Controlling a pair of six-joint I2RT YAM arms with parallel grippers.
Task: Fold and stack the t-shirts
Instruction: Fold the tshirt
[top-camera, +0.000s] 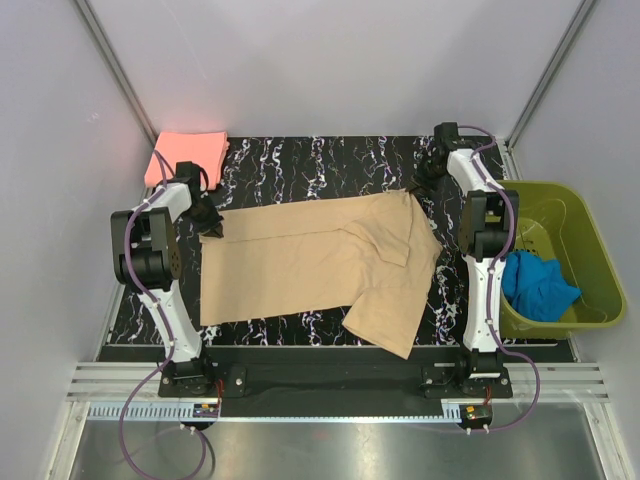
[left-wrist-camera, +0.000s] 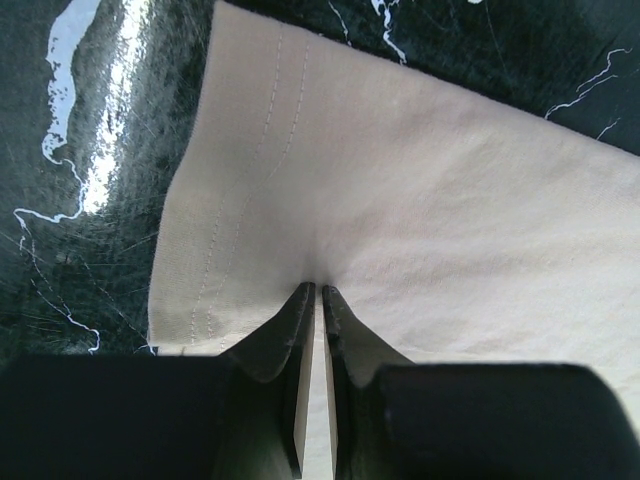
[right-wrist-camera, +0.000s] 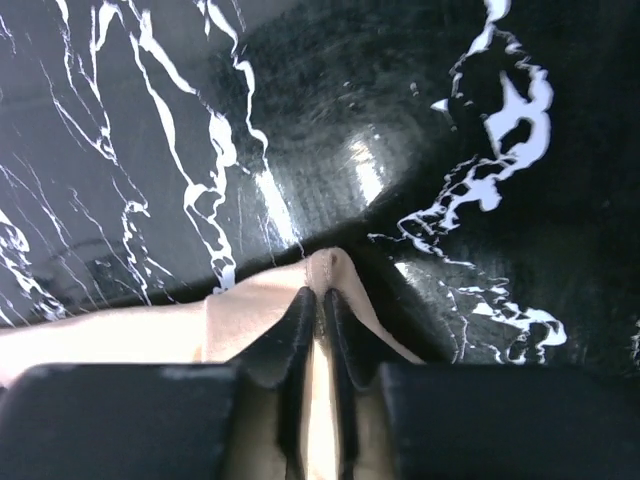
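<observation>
Two t-shirts in view from the top camera: we log the tan t-shirt (top-camera: 300, 265) lying spread across the middle of the black marbled table (top-camera: 300, 160), and the salmon-pink t-shirt (top-camera: 187, 155) folded into a neat rectangle at the far left corner, apart from the tan one. We see the left gripper (top-camera: 213, 230) at the tan shirt's far left corner; in the left wrist view its jaws stand pinched together on the cloth just inside the stitched hem, with the fabric puckering where the tips meet. We see the right gripper (top-camera: 418, 190) at the shirt's far right corner; in the right wrist view its jaws are likewise closed on a small peak of tan cloth, raised slightly off the marbled surface. Between the two grips the far edge of the shirt runs almost straight across the table. We note the left half lies flat, while the right half is creased and doubled over, with one flap reaching down toward the near edge of the table. Beside the right arm sits an olive-green basket (top-camera: 590, 225) holding a crumpled blue cloth (top-camera: 540, 285), well apart from both shirts
</observation>
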